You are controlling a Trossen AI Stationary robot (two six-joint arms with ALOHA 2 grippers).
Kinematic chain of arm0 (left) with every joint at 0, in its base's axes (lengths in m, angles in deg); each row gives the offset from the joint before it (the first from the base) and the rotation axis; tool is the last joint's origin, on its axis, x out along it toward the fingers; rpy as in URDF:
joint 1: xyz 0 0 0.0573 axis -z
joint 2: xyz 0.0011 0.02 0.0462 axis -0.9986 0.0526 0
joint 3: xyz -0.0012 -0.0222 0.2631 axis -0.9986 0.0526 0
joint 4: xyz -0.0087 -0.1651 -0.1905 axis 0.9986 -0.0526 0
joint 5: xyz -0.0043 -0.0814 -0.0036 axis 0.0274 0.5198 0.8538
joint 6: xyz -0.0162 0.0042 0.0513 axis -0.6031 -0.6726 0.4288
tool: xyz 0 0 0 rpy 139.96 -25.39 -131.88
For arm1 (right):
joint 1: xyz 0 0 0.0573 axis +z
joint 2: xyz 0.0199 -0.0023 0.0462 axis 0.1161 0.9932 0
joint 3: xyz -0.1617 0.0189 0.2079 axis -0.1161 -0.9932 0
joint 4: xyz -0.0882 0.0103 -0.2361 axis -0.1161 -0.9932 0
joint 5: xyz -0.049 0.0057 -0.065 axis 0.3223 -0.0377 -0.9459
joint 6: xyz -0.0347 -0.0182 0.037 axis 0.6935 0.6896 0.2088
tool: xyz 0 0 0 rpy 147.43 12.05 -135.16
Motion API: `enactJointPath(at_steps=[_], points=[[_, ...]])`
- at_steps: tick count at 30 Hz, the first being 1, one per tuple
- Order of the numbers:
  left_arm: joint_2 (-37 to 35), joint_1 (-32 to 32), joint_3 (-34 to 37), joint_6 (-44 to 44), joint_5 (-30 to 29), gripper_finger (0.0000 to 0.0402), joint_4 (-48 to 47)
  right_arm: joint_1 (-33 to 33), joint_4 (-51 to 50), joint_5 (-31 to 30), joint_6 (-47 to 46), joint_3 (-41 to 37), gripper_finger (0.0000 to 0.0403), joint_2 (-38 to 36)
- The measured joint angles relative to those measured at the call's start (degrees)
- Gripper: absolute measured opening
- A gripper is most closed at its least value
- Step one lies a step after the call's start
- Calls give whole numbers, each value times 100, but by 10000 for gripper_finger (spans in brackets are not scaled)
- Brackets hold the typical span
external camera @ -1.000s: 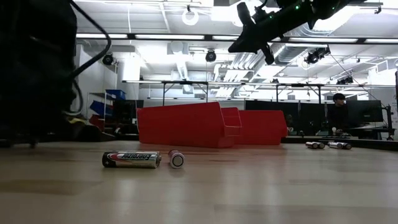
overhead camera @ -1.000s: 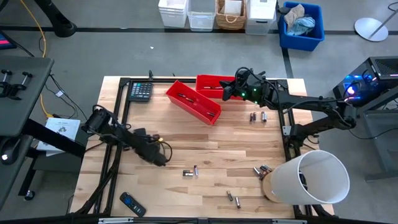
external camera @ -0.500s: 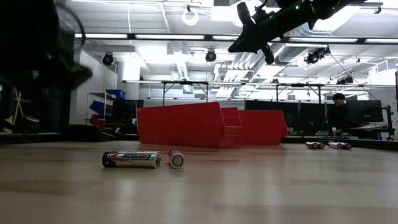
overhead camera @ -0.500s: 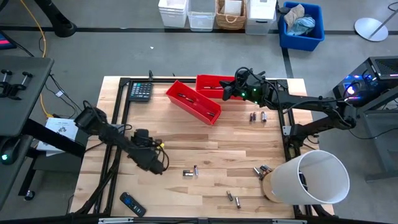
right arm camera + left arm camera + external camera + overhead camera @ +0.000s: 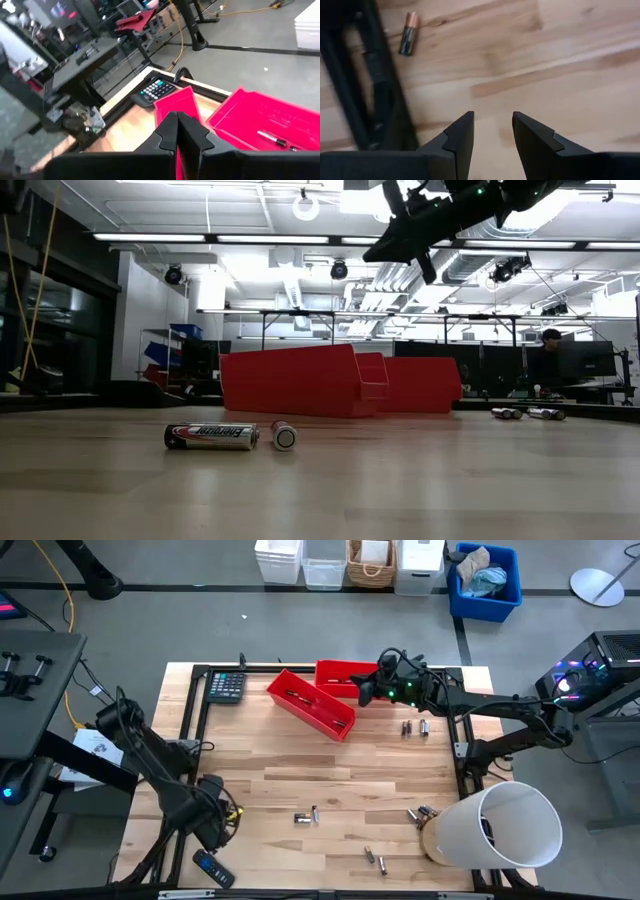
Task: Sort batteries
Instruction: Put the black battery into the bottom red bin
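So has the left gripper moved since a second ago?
Yes. In the high view the left gripper has pulled back from mid-table toward the front-left corner, now close to the black remote control.

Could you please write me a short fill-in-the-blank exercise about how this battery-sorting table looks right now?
1. The left end effector is open above bare ____ tabletop.
2. The right end effector, fingers shut, hangs above the ____ bins.
3. The calculator lies beside the bins, at the table's far ____ corner.
4. The remote control lies near the table's front edge on the ____ arm's side.

Missing words: wooden; red; left; left
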Motion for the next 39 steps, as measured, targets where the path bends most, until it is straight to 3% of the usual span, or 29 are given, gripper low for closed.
enactJointPath(at_steps=[7,10,14,19,29,35,39], points=[[-712,-764,414,2010,715,156,-300,2,-47,576,337,0,0,0],[-1190,-1250,966,3135,746,174,274,4,-47,631,187,0,0,0],[-1664,-1544,1940,4284,1339,196,1142,6,-47,631,29,0,0,0],[-1841,-1760,2832,4813,1697,221,1667,143,-22,267,-47,0,0,-1],[-1675,-2930,2927,5067,1890,239,1855,443,130,-572,-244,-2,0,139],[-1273,-3875,2857,6599,2815,239,1752,568,311,-633,-309,-2,0,393],[-852,-4195,2580,8021,2840,239,1218,660,380,-630,-312,-2,0,555]])
